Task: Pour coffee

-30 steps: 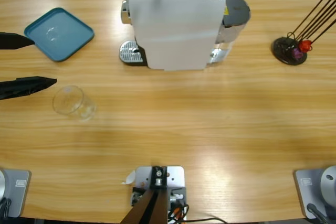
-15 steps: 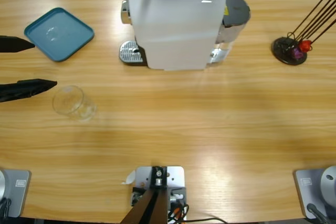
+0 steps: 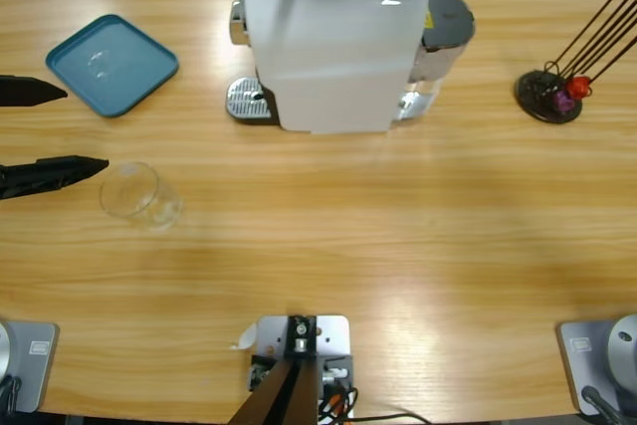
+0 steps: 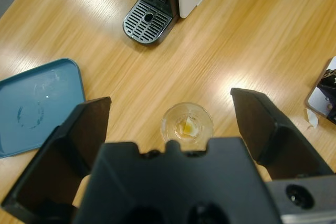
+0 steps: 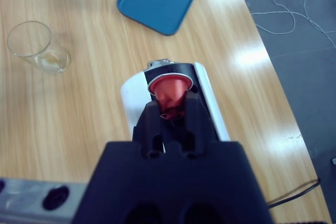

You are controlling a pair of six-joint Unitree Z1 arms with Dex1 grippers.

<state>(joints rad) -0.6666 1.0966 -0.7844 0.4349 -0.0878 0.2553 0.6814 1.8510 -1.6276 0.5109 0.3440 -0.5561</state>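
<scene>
Right gripper (image 5: 170, 109): clenched on a red capsule (image 5: 169, 90), holding it directly over the top of the white coffee machine (image 3: 333, 47); in the high view the same capsule is showing at the machine's upper left corner.

Left gripper (image 4: 170, 129): jaws spread wide and holding nothing, hovering just beside the glass tumbler (image 4: 187, 124), which is standing apart from both jaws.

Coffee (image 4: 187, 127): none yet, only a small yellow-and-white patch showing in the bottom of the tumbler, well to the lower left of the machine in the high view.

Progress, as a judgement: early stage. The capsule is not yet seated in the machine, the tumbler is not under the spout, and the drip grate (image 3: 249, 100) at the machine's left foot is carrying nothing. Remaining, probably: loading the capsule, gripping the tumbler, placing it on the grate, brewing.

Tabletop (image 3: 398, 236): long, light wood with a visible grain, catching soft glare below the machine.

Other items: a blue tray (image 3: 111, 63) lying flat to the left of the machine, just above the tumbler; a dark round stand (image 3: 548, 97) holding thin sticks, well to the right of the machine.

Room: grey floor with loose white cable (image 5: 294, 1) showing beyond the tabletop edge in the right wrist view.
</scene>
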